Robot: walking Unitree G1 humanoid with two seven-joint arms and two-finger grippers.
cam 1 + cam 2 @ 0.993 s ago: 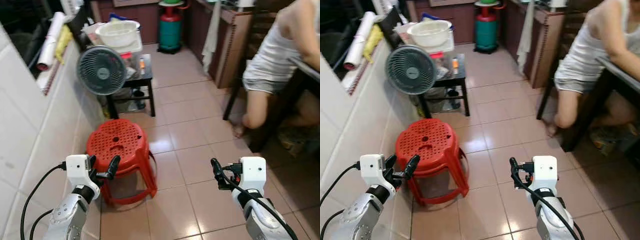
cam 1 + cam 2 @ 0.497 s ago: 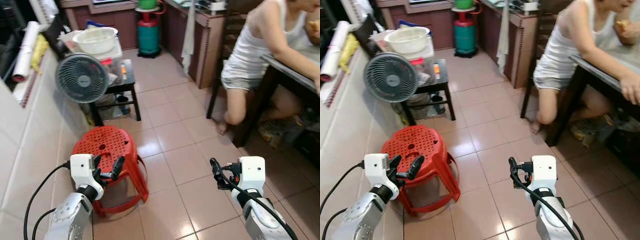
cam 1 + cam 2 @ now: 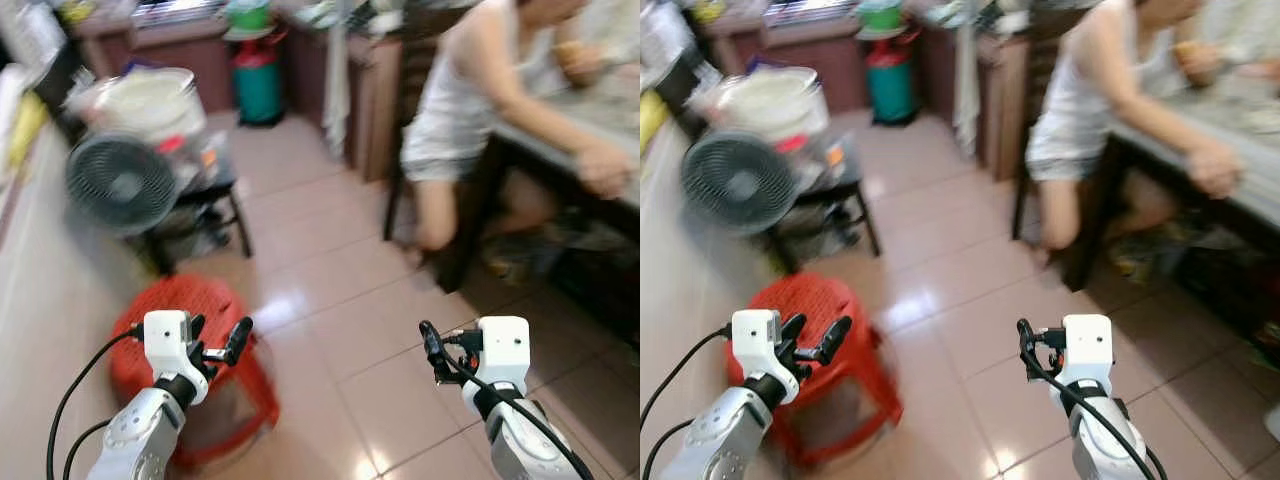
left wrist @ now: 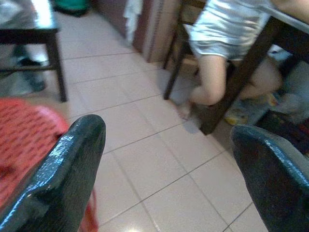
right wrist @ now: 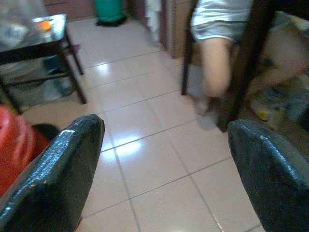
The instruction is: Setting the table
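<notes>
A dark dining table stands at the right, with a person seated at it, one forearm resting on its top, the other hand raised. Both my arms are held out low over the tiled floor. My left gripper hovers above the red stool; its fingers stand wide apart, holding nothing. My right gripper hangs over bare floor, short of the table, and is open and empty as well, as the right wrist view shows by its fingers. The picture is blurred.
A round fan and a low black side table carrying a white basin stand at the left wall. A green gas cylinder and a cabinet are at the back. Open tiled floor lies ahead.
The whole view has swung to the right and blurred, so the camera has turned: table and person sit nearer the middle. Both grippers keep their pose and stay open.
</notes>
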